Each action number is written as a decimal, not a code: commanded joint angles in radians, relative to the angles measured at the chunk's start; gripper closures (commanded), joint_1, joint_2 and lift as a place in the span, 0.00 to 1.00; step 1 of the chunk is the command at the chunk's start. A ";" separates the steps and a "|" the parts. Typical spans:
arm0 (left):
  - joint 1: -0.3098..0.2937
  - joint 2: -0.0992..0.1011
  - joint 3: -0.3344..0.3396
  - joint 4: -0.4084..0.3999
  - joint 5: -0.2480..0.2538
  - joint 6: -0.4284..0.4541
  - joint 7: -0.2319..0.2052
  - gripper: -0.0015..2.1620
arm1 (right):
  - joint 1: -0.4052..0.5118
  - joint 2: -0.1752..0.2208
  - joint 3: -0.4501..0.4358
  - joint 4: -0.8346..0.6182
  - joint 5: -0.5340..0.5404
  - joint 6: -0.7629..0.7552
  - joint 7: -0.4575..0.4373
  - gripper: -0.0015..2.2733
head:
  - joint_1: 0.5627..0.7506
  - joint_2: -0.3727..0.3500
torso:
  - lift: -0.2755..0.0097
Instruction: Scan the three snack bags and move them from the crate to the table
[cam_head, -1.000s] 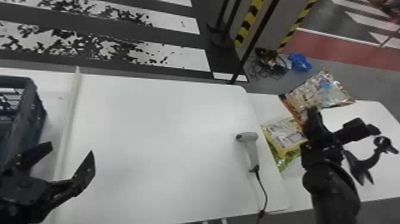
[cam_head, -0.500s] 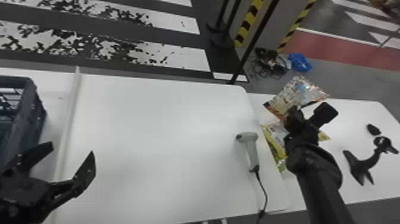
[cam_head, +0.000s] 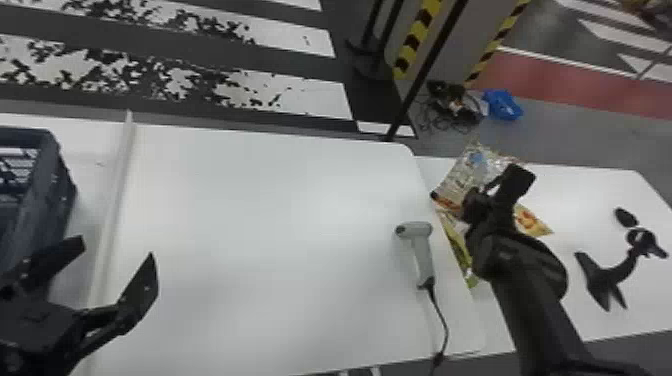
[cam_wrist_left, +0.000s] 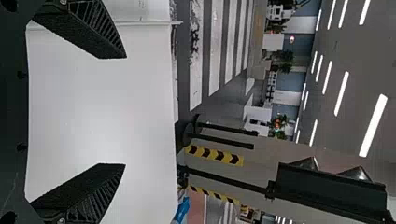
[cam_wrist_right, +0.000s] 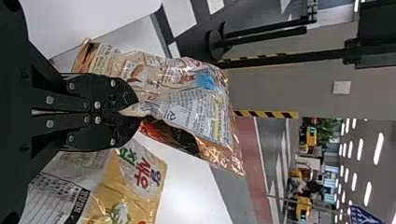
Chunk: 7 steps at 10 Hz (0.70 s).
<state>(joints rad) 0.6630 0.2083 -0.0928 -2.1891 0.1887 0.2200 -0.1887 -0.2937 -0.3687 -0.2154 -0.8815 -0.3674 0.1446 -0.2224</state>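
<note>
My R gripper has a crinkly, shiny foil snack bag pinched tight, nr a glossy yellow bag on the smooth wht table. My L gripper's ribbed, tapered fingers are wide apart.

We pinch a shiny bag in our right end effector, fingers closed on its edge; a yellow bag lies on the white surface.

the left gripper has black, ribbed, tapering fingers; silver screws stud the black right gripper.
</note>
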 joint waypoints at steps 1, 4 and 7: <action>0.003 0.000 -0.004 -0.003 0.000 -0.003 0.000 0.02 | -0.001 -0.002 0.016 0.007 0.013 0.036 0.002 0.91 | 0.70 0.03 | 0.75; 0.017 -0.001 -0.007 -0.012 0.000 -0.012 0.000 0.02 | 0.024 -0.004 0.018 -0.021 0.002 0.073 -0.015 0.16 | 0.70 0.03 | 0.75; 0.018 -0.003 -0.013 -0.014 -0.002 -0.012 0.002 0.02 | 0.113 -0.004 0.027 -0.223 0.002 0.232 -0.176 0.03 | 0.70 0.03 | 0.75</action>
<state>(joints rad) 0.6809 0.2058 -0.1041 -2.2025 0.1870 0.2079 -0.1874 -0.1970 -0.3727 -0.1916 -1.0634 -0.3655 0.3414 -0.3937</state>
